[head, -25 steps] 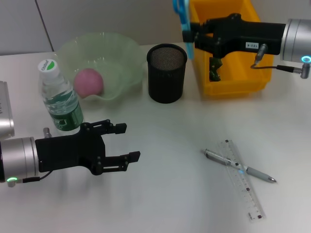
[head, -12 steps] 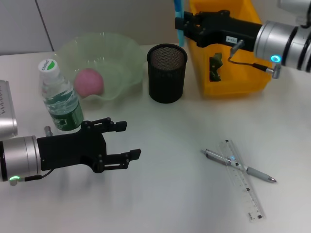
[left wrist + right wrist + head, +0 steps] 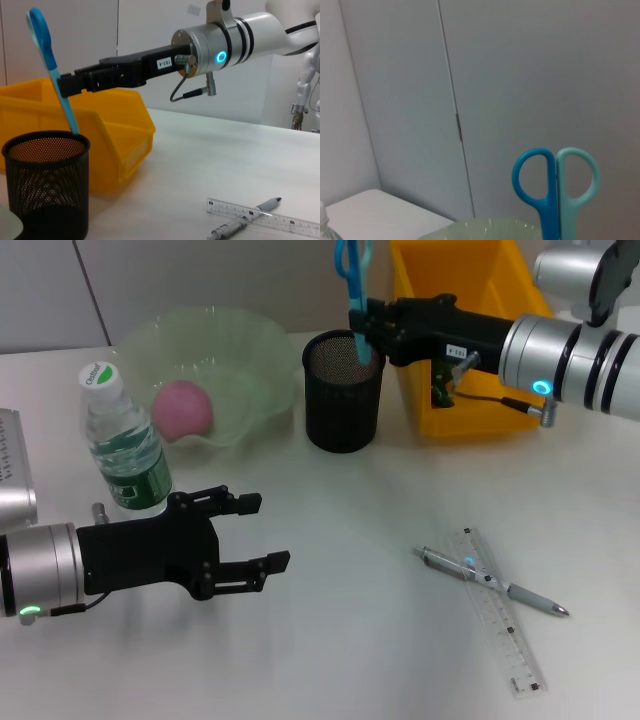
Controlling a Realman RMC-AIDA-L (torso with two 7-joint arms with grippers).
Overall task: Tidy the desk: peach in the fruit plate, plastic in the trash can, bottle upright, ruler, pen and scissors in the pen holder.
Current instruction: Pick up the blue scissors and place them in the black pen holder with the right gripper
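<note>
Nearest the robot, the left gripper (image 3: 240, 535) hovers low over the white desk (image 3: 350, 660), jaws spread and empty, in the same spot as a second ago. To its right, near the front edge, the clear ruler lies crossed over the pen; both are flat on the desk, well apart from anything else, with bare desk all round them.

Just behind the left gripper the bottle (image 3: 122, 440) already stands upright. Behind that, the peach (image 3: 183, 408) sits in the green plate (image 3: 240, 340).

At mid-desk stands the black mesh holder (image 3: 343, 390). The right gripper (image 3: 362, 320) is clamped on the blue scissors (image 3: 353, 290), handles up and blades pointing down. A second ago the scissors hung by the left edge of the yellow bin (image 3: 470, 410), toward its back; now they have swung left and the tips have dipped to just above the holder's rim, on its bin side. The left wrist view shows the blades still just above the mouth, at a slant. So the scissors seem close to being dropped in, leaving pen and ruler to follow.

The bin stands just beside the holder, so room is tight on that side; the holder's other side is open toward the plate. A dark scrap (image 3: 443, 380) lies in the bin; I cannot tell what it is.
</note>
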